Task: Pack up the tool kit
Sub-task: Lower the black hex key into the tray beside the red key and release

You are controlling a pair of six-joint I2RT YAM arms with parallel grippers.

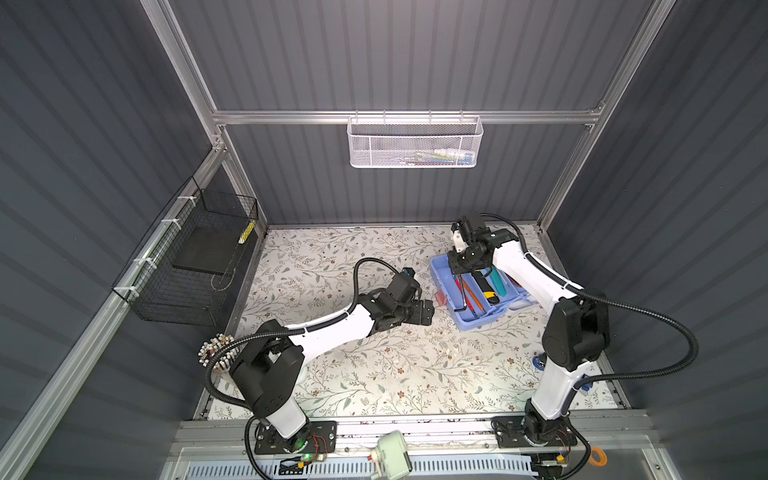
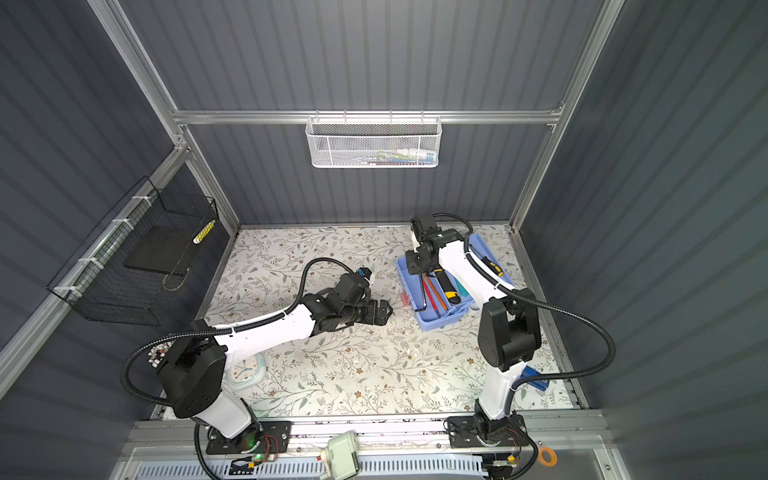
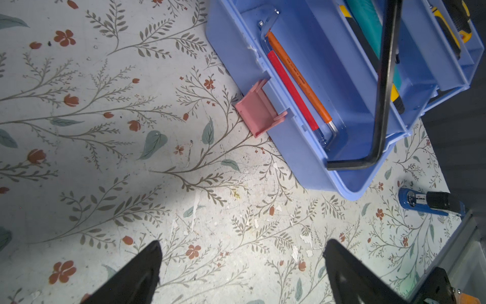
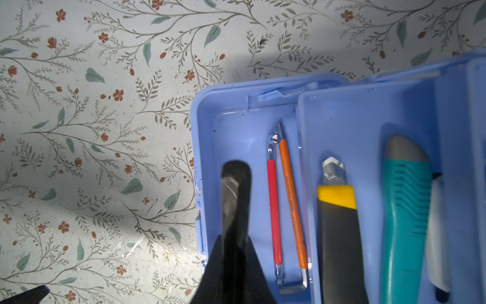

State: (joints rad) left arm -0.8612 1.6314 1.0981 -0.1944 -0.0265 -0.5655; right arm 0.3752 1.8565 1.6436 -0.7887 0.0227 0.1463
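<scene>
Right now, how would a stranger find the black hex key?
On the floral table stands a light blue tool box. The black hex key slants over it, bent tip at the rim. Unlike the red key and the orange key, it is thick and bare.

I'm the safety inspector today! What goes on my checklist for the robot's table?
Surface: flowery table cover, scuffed, with white flecks.
Job's things: tool box open, pink latch folded outward; red hex key and orange hex key in the base; yellow-and-black knife and teal knife side by side in a tray.
Clutter: blue stapler and clock on the table.
Grippers: left gripper has its jaws open, empty, near the latch; right gripper is shut on the black hex key, over the box.
Cables: black hoses loop along both arms.
Surroundings: white mesh basket on the back rail; black wire basket on the left wall.
</scene>
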